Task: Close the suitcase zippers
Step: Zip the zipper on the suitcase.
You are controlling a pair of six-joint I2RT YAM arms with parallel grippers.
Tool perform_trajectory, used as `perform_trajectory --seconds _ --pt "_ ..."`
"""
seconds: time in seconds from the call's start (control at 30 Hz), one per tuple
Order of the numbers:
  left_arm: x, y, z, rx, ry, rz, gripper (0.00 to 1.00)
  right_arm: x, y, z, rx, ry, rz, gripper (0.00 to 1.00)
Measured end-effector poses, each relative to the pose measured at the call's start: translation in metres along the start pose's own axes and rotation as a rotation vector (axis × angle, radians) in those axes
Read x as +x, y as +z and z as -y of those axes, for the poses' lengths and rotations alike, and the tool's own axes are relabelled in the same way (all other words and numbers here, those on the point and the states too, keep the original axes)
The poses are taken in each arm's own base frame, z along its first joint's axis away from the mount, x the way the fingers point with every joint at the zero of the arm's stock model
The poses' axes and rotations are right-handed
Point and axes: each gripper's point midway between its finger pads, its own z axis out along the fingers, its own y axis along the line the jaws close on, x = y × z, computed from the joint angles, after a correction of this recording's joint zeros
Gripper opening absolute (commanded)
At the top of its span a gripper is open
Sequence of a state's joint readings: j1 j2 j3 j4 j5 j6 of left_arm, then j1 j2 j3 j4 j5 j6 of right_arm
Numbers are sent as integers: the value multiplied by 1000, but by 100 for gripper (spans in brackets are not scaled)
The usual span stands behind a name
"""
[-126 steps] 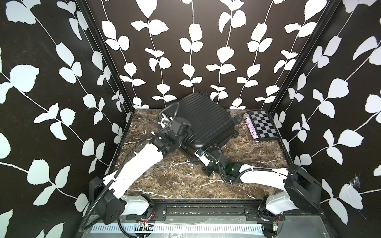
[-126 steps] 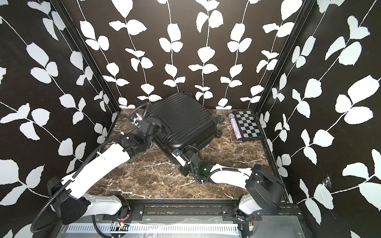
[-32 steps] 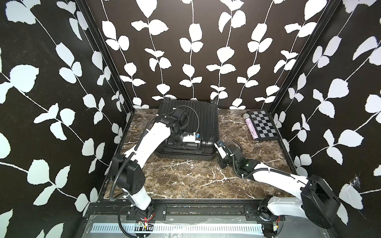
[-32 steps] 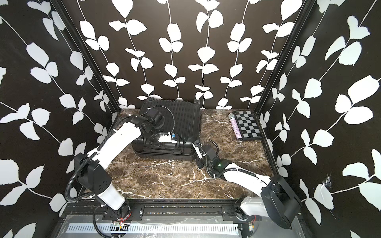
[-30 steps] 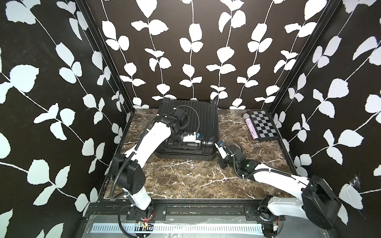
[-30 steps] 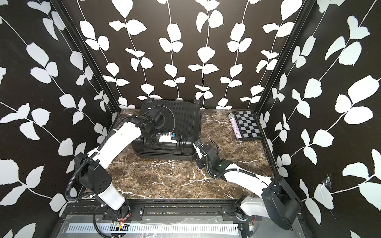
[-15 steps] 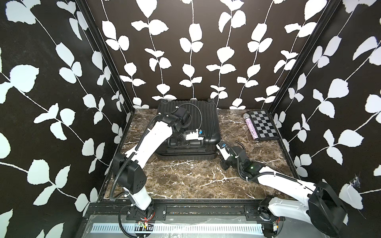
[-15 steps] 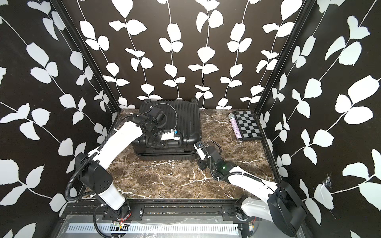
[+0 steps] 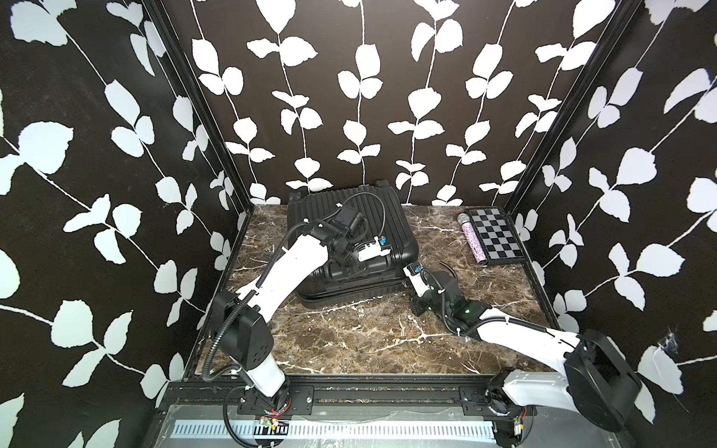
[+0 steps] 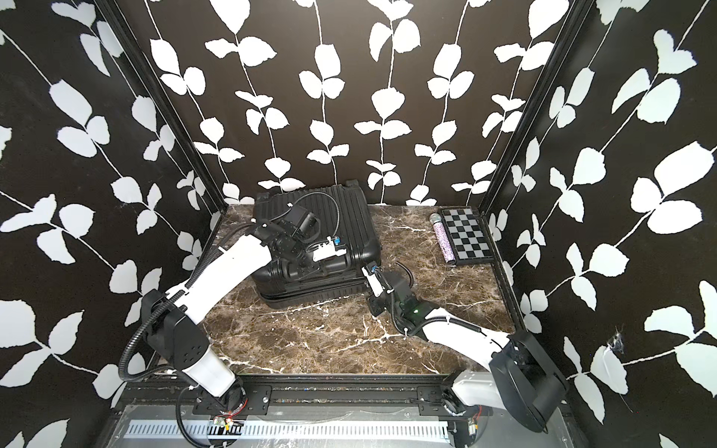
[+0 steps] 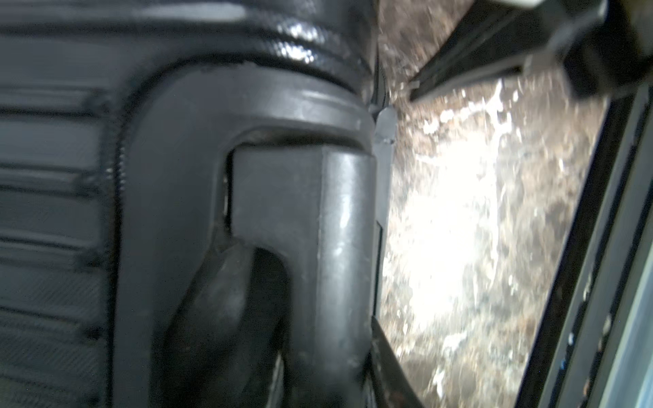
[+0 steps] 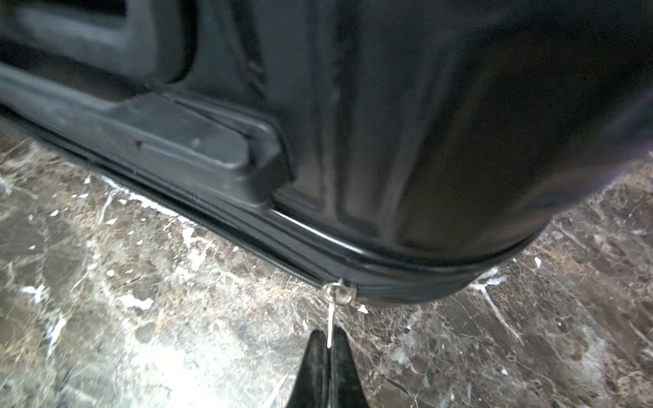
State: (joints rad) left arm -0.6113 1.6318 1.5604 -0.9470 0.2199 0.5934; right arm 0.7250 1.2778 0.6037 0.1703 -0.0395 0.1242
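Just left of centre on the table (image 9: 349, 341), our suitcase (image 9: 388, 229) has turned square. Our right gripper (image 12: 329, 341) stays pinched on the zipper pull (image 12: 330, 314) at its near right corner, so we judge the zippers (image 12: 198, 201) are closing. Our left gripper (image 9: 349, 267) grips the suitcase.

Brown marble tabletop (image 9: 349, 341) — black suitcase (image 9: 399, 232) lies flat at the back; checkerboard (image 9: 496, 238) in the far corner, perhaps a glittery tube (image 9: 473, 244) beside.
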Motion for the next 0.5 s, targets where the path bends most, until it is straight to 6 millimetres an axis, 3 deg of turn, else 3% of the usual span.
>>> perform_trajectory --seconds 0.23,0.5 --pt "-20 7 8 -18 -168 69 0 -7 8 -2 1 17 26 0" --pt "-45 24 4 -42 -331 115 0 -14 21 -32 -53 -23 21 0"
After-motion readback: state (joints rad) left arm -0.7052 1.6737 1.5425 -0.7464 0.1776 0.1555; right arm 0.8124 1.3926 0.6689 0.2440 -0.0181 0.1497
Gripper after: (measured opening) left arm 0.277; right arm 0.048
